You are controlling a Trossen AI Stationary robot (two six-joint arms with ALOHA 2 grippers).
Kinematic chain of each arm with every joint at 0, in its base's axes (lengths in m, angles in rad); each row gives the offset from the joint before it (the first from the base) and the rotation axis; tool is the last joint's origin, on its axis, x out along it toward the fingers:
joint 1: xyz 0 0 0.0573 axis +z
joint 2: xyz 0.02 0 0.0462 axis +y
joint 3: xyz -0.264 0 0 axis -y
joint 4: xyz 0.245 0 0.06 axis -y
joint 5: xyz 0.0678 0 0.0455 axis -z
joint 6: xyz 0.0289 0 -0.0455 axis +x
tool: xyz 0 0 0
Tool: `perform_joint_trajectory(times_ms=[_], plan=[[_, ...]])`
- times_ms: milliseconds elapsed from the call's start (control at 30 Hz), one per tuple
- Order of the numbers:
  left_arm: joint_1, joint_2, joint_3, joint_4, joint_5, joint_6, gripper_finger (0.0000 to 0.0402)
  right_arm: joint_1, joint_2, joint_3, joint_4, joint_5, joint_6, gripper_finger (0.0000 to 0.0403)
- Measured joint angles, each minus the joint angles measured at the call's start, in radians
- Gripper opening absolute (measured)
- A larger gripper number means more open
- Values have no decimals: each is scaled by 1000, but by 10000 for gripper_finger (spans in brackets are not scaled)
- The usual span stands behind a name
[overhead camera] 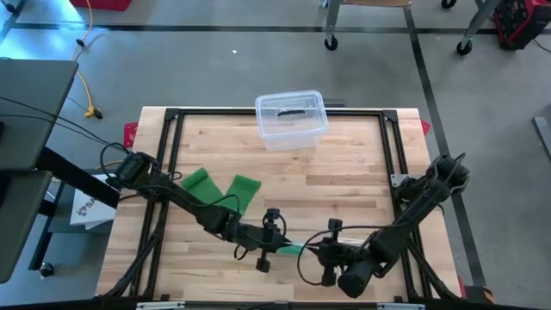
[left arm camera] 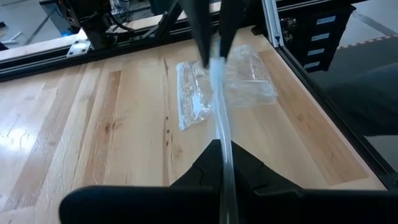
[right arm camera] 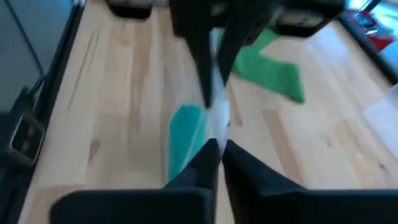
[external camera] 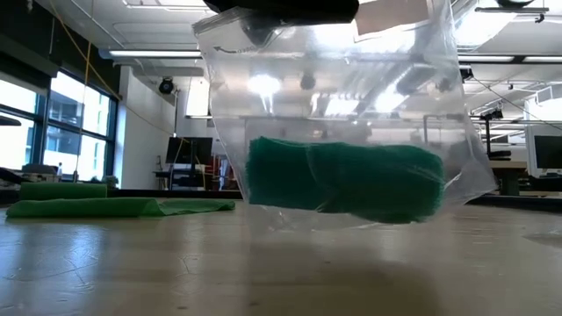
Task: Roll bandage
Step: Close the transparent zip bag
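Observation:
A clear plastic bag [external camera: 334, 114] with a rolled green bandage [external camera: 347, 180] inside hangs just above the table near its front edge. My left gripper [overhead camera: 277, 238] and my right gripper [overhead camera: 317, 251] face each other over the bag, both shut on its top. In the right wrist view the roll [right arm camera: 185, 134] shows below the fingers. Two unrolled green bandages [overhead camera: 207, 183] [overhead camera: 245, 187] lie flat on the table's left half. My left gripper pinches the bag's top edge [left arm camera: 222, 134] between its two fingers, coming slanting down from the table's left. The edge runs on, taut, to the other gripper. The bag hangs below, clear of the table. My right gripper [right arm camera: 208, 68] pinches the same top edge [right arm camera: 217, 124] between its two fingers, slanting down from the table's right, a short way from the left fingers. The bag with the roll hangs below it.
A clear lidded box [overhead camera: 291, 119] stands at the table's far edge, in the middle. Crumpled clear plastic [left arm camera: 249, 81] lies on the wood beyond the held edge. A black frame [overhead camera: 392, 151] runs round the table. Bare wood lies between the box and the arms.

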Motion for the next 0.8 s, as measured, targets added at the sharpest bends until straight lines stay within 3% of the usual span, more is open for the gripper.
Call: perform_joint_trajectory(times_ms=[200,533,667,800], plan=[[0,0,0,-2,10,46,21,-6,9,0,-1,-16,33,2],[0,0,0,114,12,106,168,-6,10,0,16,12,80,1],[1,22,0,173,-11,112,179,-6,11,0,19,12,78,0],[-1,75,-1,261,-62,160,162,-6,11,0,33,12,75,0]])
